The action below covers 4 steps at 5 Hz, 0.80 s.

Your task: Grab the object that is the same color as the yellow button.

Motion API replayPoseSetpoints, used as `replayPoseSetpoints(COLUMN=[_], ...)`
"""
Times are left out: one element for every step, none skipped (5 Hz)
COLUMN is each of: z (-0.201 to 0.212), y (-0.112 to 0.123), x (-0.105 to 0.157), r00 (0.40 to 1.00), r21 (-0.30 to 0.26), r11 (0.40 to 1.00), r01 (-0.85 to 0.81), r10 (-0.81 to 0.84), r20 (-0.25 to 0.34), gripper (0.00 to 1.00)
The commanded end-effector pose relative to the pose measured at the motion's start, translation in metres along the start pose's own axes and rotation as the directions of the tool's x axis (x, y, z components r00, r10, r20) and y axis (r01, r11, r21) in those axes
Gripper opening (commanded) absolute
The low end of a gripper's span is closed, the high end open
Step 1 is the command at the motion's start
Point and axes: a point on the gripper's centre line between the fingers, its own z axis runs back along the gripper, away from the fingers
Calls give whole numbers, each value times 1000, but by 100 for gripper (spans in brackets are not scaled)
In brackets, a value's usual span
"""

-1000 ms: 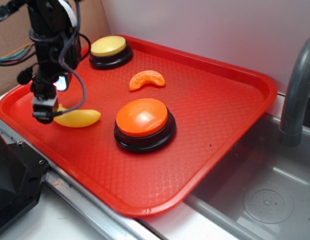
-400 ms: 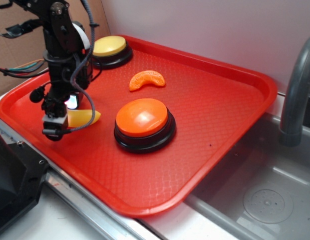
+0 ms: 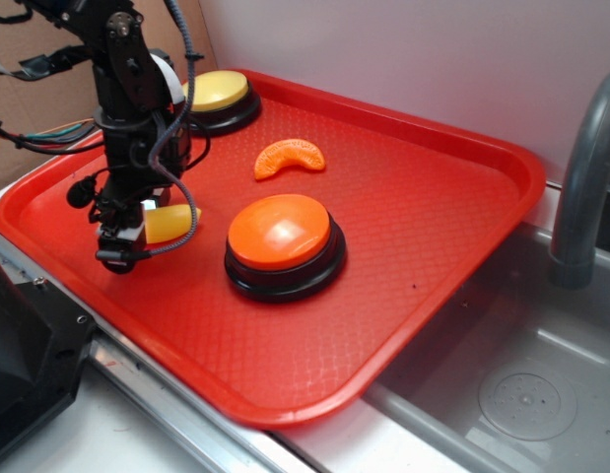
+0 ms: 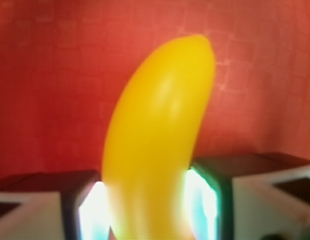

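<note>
**Banana between the pincer fingers**

From my seat I count two round push buttons, each a domed top on a black base – the yellow button (image 3: 215, 91) at the tray's far left corner, the larger orange button (image 3: 283, 233) near the middle. Two small toys as well: a ridged orange segment (image 3: 289, 158) and the glossy, smooth, curved yellow banana (image 4: 157, 135). All sit on one red plastic tray (image 3: 433, 246) with a fine diamond-pattern texture. The pincer (image 3: 127, 236) is down at the tray's left side, its fingers (image 4: 222, 185) closed in narrow against the banana's flanks – gripping it. I can read no writing anywhere.
</note>
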Motion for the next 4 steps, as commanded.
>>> replayPoseSetpoints(z=[48,97,144,177], y=[24,33,18,0], x=[-17,-40,-53,-47], r00=[944,822,641,429], r21=[73,111,70,30], r11=[942,817,645,436], r01=[-327,-566,-761,-900], r10=[322,550,732,868], r20=[64,149,231,251], gripper=[0,0,0,0])
